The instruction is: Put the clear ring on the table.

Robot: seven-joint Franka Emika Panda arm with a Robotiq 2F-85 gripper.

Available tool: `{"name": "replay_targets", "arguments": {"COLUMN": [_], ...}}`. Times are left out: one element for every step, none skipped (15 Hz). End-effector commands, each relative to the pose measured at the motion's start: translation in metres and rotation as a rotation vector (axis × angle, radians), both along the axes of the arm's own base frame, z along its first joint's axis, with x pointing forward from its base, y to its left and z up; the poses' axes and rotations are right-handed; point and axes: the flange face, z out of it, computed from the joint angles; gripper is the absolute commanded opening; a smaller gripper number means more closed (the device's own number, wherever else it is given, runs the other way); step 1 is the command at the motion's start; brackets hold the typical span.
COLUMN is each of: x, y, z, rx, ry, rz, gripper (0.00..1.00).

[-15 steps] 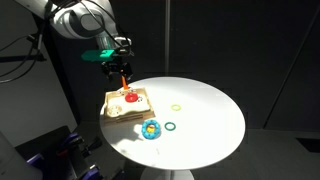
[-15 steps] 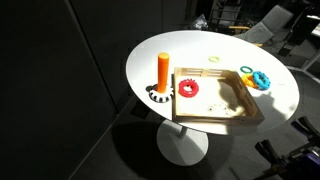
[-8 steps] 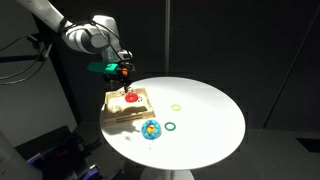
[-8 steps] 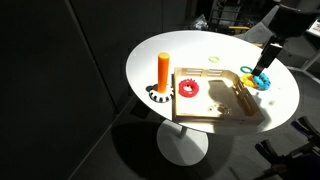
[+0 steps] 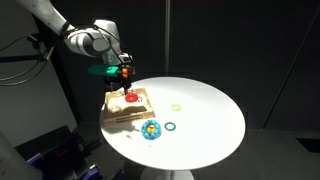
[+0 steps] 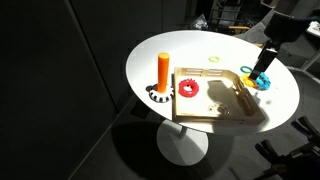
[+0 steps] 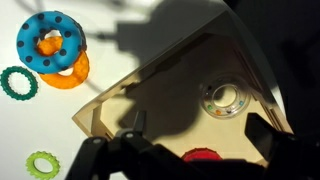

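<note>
The clear ring (image 7: 227,100), with small coloured beads inside, lies flat on the wooden board (image 7: 150,100) near one corner. It also shows faintly in an exterior view (image 6: 246,70). My gripper (image 7: 200,126) is open and empty. It hovers above the board, with the clear ring just ahead of the fingers and a red ring (image 7: 205,155) under them. In one exterior view the gripper (image 5: 122,72) (image 6: 267,62) shows at the board's far edge, in the other in front of a blue and an orange ring. The board rests on the round white table (image 5: 205,115) (image 6: 190,48).
A blue ring on an orange ring (image 7: 52,42), a dark green ring (image 7: 14,82) and a yellow-green ring (image 7: 42,163) lie on the table beside the board. An orange peg (image 6: 163,70) stands at the board's other side with a black-and-white ring (image 6: 157,97) at its foot.
The arm has lowered and shifted slightly across toward the corner with the clear ring. No object has moved.
</note>
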Motion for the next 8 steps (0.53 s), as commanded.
{"name": "replay_targets", "arguments": {"x": [0.003, 0.004, 0.006, 0.007, 0.009, 0.01, 0.01, 0.011], "y": [0.001, 0.002, 0.003, 0.004, 0.004, 0.006, 0.008, 0.01], "z": [-0.006, -0.01, -0.015, -0.02, -0.027, -0.034, -0.042, -0.049], "rx": [0.002, 0.003, 0.002, 0.0, -0.005, -0.002, -0.002, -0.002], "ry": [0.005, 0.006, 0.009, 0.011, 0.01, 0.012, 0.011, 0.012], "rz": [-0.001, -0.001, 0.0, 0.001, 0.0, 0.004, 0.008, 0.011], "gripper": [1.0, 1.0, 1.0, 1.0, 1.0, 1.0, 1.0, 1.0]}}
